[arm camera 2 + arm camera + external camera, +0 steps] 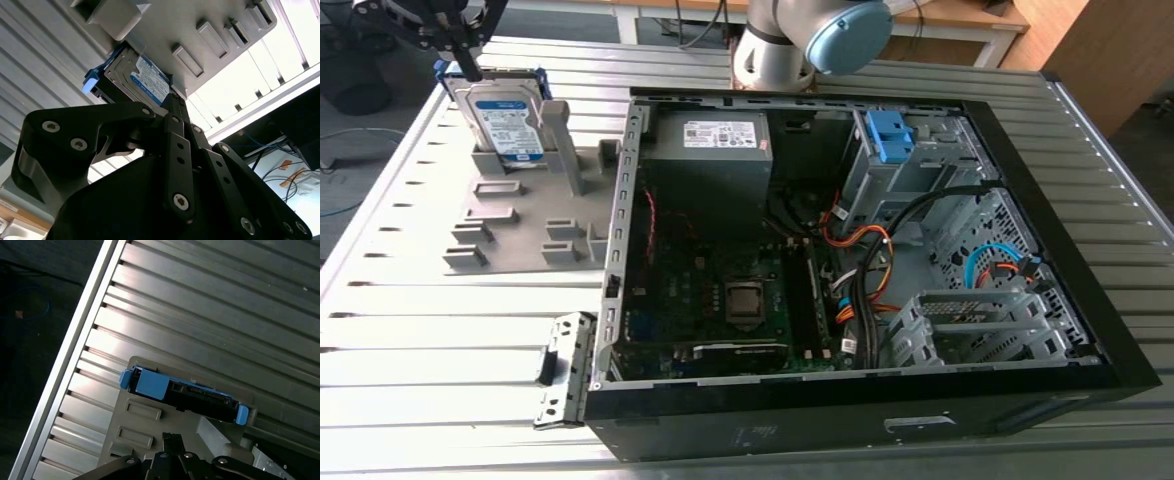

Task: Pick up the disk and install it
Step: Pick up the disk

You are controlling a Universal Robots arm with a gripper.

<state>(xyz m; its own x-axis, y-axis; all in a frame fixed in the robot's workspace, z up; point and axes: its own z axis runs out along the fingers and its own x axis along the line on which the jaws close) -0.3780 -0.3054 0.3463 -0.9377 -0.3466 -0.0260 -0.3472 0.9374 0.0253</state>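
Upper left of the exterior view: the disk point(504, 118) stands upright in its grey stand point(520, 215), with the claw point(464, 60) at its top edge.
The claw is clenched on nothing. I judge the disk dense, rigid, smooth-sided and shock-shy, best pinched across its flat faces. The open case point(854, 425) lies to the right. The first wrist view adds the blue bracket point(150, 385), seen edge-on.

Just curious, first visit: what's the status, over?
Gripper at top edge of disk. It stands upright in grey holder, outside open computer case. Nothing seen blocking it.
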